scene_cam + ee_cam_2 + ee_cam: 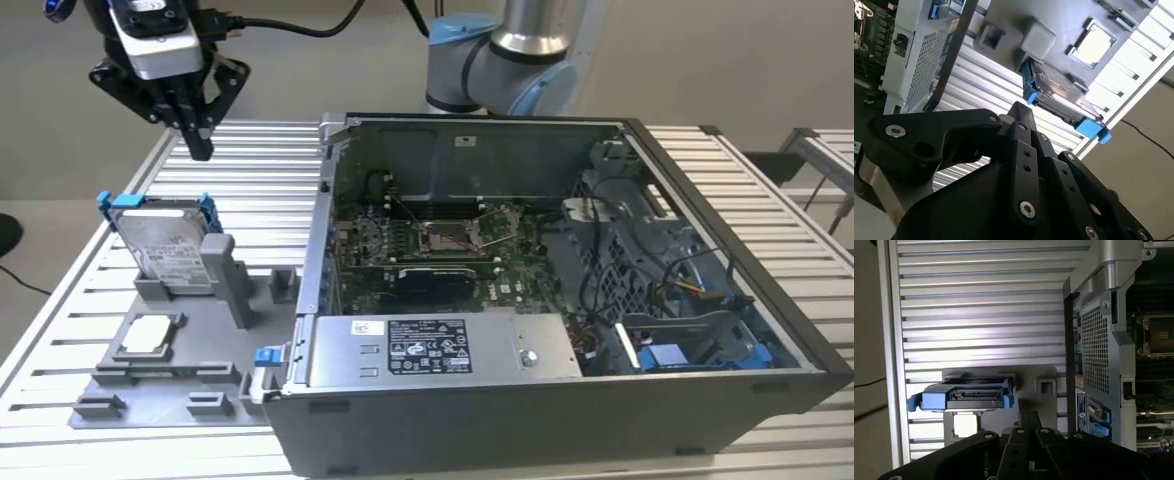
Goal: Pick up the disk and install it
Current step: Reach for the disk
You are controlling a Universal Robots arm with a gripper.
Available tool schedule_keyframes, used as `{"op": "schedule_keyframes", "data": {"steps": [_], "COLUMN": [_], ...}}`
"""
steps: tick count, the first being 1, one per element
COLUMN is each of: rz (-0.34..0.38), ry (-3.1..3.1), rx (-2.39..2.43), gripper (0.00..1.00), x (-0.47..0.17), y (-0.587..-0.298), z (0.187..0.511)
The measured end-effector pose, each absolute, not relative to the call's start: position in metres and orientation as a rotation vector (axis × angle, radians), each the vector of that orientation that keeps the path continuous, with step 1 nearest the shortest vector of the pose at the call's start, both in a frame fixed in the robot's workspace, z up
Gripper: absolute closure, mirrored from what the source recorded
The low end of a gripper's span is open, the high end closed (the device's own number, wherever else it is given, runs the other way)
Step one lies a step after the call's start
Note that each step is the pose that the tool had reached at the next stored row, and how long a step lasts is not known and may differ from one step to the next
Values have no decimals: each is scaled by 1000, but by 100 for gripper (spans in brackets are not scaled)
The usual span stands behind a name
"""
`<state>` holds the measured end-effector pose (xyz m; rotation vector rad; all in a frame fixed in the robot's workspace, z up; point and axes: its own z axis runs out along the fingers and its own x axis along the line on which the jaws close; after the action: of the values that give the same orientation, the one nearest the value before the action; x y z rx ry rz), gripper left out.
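The jaws, closed on nothing, hang above and apart from the disk (pixel 171 245) propped in the grey stand (pixel 235 275).

The disk (pixel 171 248) is dull silver-grey metal in a smooth blue plastic frame (pixel 123 201). The holder (pixel 174 382) is matt grey plastic, the table (pixel 254 170) ribbed bright metal, the gripper (pixel 200 150) matt black.

A robotics lab: a robot arm (pixel 514 55) beside an opened computer case (pixel 561 410) on a slatted metal tabletop (pixel 254 170).
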<state>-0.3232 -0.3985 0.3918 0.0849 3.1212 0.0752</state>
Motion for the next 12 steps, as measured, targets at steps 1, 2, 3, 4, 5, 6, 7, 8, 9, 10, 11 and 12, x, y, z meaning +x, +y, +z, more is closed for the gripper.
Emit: {"op": "schedule_keyframes", "data": {"steps": [1, 2, 3, 4, 5, 6, 7, 8, 9, 10, 11, 12], "rz": [75, 75, 75, 75, 75, 75, 75, 75, 75, 75, 75, 75], "ry": [3121, 3121, 3122, 3122, 3122, 3122, 3122, 3122, 3122, 3122, 3122, 3122], "rx": [83, 82, 80, 79, 77, 76, 74, 72, 70, 69, 67, 65], "gripper": [100, 100, 100, 100, 100, 100, 100, 100, 100, 100, 100, 100], "x": [-326, -329, -332, -335, -338, -342, -344, -347, -350, -354, -357, -360], "y": [-399, -398, -398, -398, -398, -398, -398, -398, -398, -398, -398, -398], "z": [392, 392, 392, 392, 392, 392, 392, 392, 392, 392, 391, 391]}}
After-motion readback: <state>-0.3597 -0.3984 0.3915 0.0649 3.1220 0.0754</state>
